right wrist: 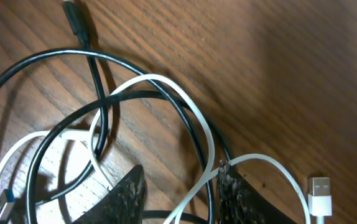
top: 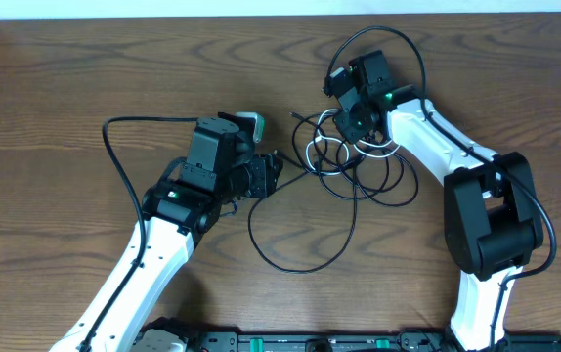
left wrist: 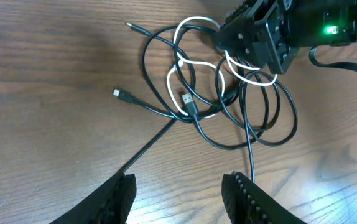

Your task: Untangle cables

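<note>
Nearest the left arm, left claw spread, empty, short of the tangle. Beyond, black and white cables lie knotted on the counter. Farthest, right claw spread, straddling white cable and a black strand. Risk: closing pinches both; pulling then tightens the knot.

On my overhead feed the table is evenly lit and sharp, with soft, short shadows under the arms and a blown-out white strip along the top edge. The left wrist view shows a pale sheen on the wood at lower right and a dimmer patch at upper left. Close up on the right wrist, the cables cast soft shadows, and the fingers at the bottom are dark and blurred.
</note>
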